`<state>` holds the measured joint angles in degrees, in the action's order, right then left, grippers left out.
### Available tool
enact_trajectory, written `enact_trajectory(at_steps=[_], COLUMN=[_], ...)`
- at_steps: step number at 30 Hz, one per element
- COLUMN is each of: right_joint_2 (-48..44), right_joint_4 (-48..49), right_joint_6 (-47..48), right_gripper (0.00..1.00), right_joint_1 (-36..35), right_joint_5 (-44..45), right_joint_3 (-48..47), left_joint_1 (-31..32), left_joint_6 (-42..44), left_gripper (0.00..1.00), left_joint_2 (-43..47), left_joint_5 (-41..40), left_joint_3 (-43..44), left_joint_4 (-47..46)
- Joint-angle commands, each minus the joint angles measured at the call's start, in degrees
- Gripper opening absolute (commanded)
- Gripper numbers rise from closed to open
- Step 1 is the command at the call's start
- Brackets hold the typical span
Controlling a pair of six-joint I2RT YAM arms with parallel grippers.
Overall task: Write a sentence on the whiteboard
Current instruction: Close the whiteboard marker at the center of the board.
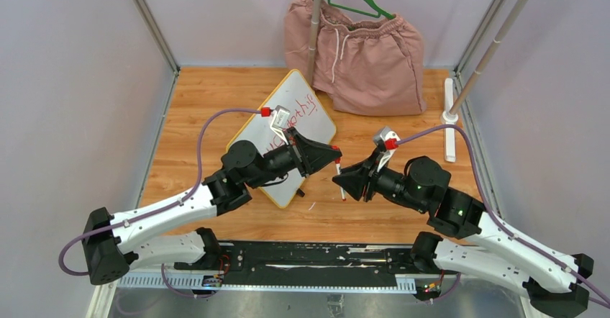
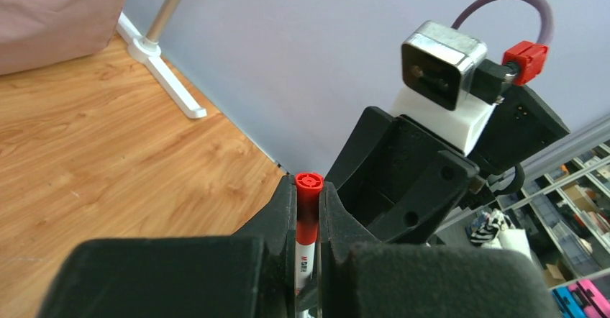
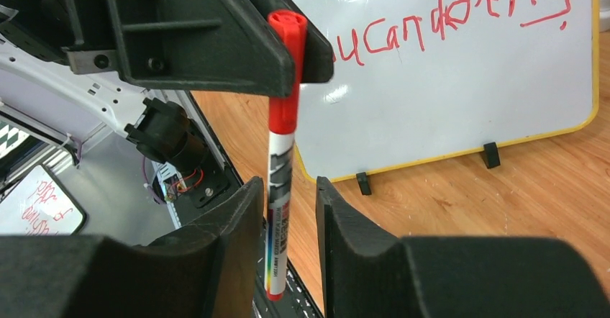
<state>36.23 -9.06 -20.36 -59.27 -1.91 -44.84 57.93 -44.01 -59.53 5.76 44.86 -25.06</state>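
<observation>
Both arms reach in from the near edge and meet over the middle of the wooden counter point(image 1: 216, 102), elbows raised and wrists pointing at each other; the left tool point(image 1: 334, 160) comes from the left, the right tool point(image 1: 344, 183) from the right, the two just beside one another.

The left tool is clamped on the red cap end of a marker point(image 3: 279, 210); the marker's white printed body runs from that grip into the gap of the right tool; the right tool's fingers point(image 3: 241, 217) stand apart on either side of the body, one finger just beside it, the other clear of it, so this tool is open and not gripping.

The whiteboard point(image 3: 446, 102) sits on the counter behind and under the left arm, turned diagonally, on small black feet; the sentence point(image 3: 446, 23) runs across it in red, its last part underlined; the first letters are hidden by the left tool.

Pink shorts point(image 1: 360, 52) on a green hanger point(image 1: 360, 1) hang at the far side.
</observation>
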Motion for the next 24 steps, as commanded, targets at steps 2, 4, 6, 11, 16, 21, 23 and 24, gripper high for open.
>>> enact_trajectory(at_steps=[2,4,6,11,16,21,23,24], right_joint_2=[-0.3,0.0,0.6,1.9,1.8,2.5,2.9,3.1], right_joint_4=[-1.1,-0.8,-0.6,0.1,-0.7,-1.9,-1.7,-1.8], right_joint_6=[-2.0,-2.6,-2.8,-3.2,-1.4,-0.6,-0.4,-0.2], right_gripper=[0.31,0.26,0.2,0.06,0.0,0.0,0.0,0.0], right_joint_1=[-0.4,-0.4,-0.4,-0.4,-0.4,-0.4,-0.4,-0.4], right_joint_5=[0.4,0.6,1.0,0.9,1.8,3.6,3.5,3.6], right_joint_3=[-1.2,-1.3,-1.7,-2.9,-3.7,-4.9,-5.2,-5.4], left_joint_1=[0.0,-0.1,0.0,0.0,0.0,0.0,0.0,0.0], left_joint_6=[0.1,-0.5,-1.0,-1.2,-0.7,0.5,1.5,2.1], left_gripper=[0.0,0.0,0.0,0.0,0.3,0.77,0.99,1.0], left_joint_2=[1.6,1.6,1.5,1.8,4.0,6.8,8.1,8.7], left_joint_5=[-0.1,0.5,1.0,0.8,-1.9,-6.4,-8.7,-10.0], left_joint_3=[0.0,-0.2,-0.4,-1.9,-4.5,-5.9,-5.6,-5.2], left_joint_4=[-0.4,-0.4,-0.4,-0.4,0.1,4.7,7.3,9.0])
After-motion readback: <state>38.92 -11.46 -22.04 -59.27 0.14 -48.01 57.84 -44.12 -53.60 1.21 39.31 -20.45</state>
